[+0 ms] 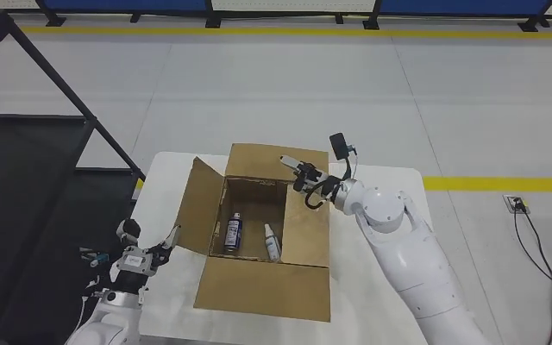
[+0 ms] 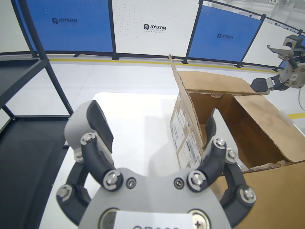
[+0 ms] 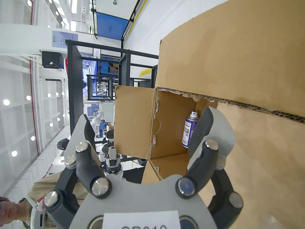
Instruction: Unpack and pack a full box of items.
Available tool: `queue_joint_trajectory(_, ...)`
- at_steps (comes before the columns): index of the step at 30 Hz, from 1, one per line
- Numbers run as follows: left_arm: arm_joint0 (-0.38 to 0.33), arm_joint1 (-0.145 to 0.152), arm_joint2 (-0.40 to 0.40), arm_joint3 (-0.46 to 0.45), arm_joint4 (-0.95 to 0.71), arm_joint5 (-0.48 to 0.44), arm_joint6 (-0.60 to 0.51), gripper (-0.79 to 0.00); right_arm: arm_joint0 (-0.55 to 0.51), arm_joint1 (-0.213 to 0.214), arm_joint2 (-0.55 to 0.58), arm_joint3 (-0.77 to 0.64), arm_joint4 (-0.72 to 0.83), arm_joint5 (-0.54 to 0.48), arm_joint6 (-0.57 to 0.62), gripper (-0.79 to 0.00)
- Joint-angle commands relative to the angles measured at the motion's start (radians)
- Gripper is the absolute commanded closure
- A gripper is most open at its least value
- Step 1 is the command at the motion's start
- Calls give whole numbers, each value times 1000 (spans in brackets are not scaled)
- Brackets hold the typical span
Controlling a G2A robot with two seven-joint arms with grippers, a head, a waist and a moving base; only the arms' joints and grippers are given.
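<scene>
Two open pincers hold nothing: left pincer (image 2: 152, 120) just beside the box (image 1: 259, 297), right pincer (image 3: 145, 120) above its far edge. A blue spray can (image 1: 233, 231) sits inside.

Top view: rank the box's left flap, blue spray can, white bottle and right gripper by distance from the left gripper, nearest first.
From the left gripper, open over the table's left side:
1. left flap of the box, right beside it.
2. blue spray can, in the box, left part.
3. white bottle, in the box, right of the can.
4. right gripper, over the far right rim.
</scene>
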Motion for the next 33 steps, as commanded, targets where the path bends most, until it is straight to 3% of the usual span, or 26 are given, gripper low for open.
queue_joint_trajectory(1, 2, 0, -13, 8, -3, 10, -4, -785, -13, 2, 19, -11, 17, -17, -26, -785)
queue_joint_trajectory(8, -20, -3, -46, 97, 6, 69, -28, -785, -68, 15, 78, -66, 52, -74, -39, -785)
queue_joint_trajectory(14, -68, -6, -24, 186, 32, 86, -41, -785, -94, 24, 108, -90, 68, -93, -41, -785)
queue_joint_trajectory(18, -55, -7, -24, 158, -25, -9, -23, -785, -105, 28, 116, -100, 69, -96, -28, -785)
queue_joint_trajectory(23, -3, -1, -18, 77, 64, -132, 19, -785, -108, 31, 106, -108, 76, -94, 8, -785)
queue_joint_trajectory(29, 8, -3, 16, 56, 137, -132, 32, -785, -69, 31, 10, -123, 7, -49, 184, -785)
queue_joint_trajectory(33, -6, -5, 41, 60, 159, -137, 27, -785, -16, 12, -116, -122, -87, 37, 187, -785)
